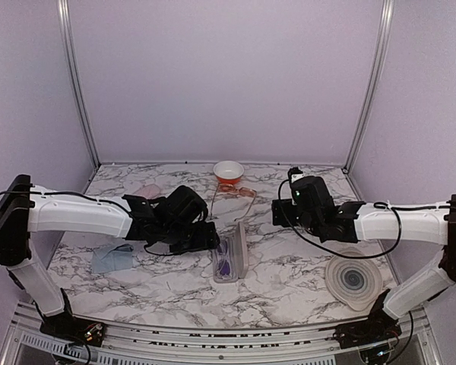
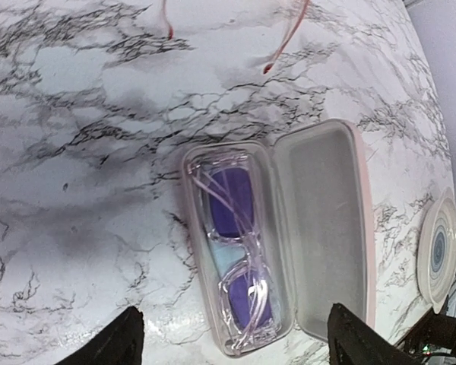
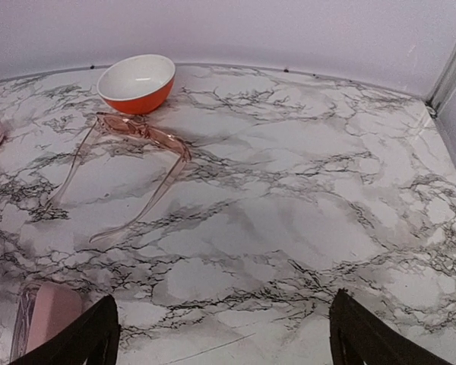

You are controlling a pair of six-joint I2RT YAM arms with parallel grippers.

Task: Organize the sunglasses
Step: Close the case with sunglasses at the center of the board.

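Note:
A pale clear-framed pair of sunglasses [image 2: 239, 255] with purple lenses lies folded in the open pink case [image 2: 323, 228], which stands mid-table [image 1: 242, 255]. My left gripper [image 2: 239, 338] is open and empty, hovering just above the case's near end, and sits left of the case in the top view [image 1: 200, 237]. The orange-brown tinted sunglasses [image 3: 140, 129] lie unfolded on the marble by the bowl [image 1: 239, 192]. Their temple tips show in the left wrist view [image 2: 287, 34]. My right gripper [image 3: 220, 334] is open and empty above bare marble, right of both pairs [image 1: 283, 213].
An orange bowl [image 1: 228, 171] stands at the back centre and shows in the right wrist view [image 3: 137, 82]. A second pink case [image 1: 147, 190] lies back left. A light blue cloth [image 1: 112, 258] lies front left. A pale round lid [image 1: 353, 280] lies front right.

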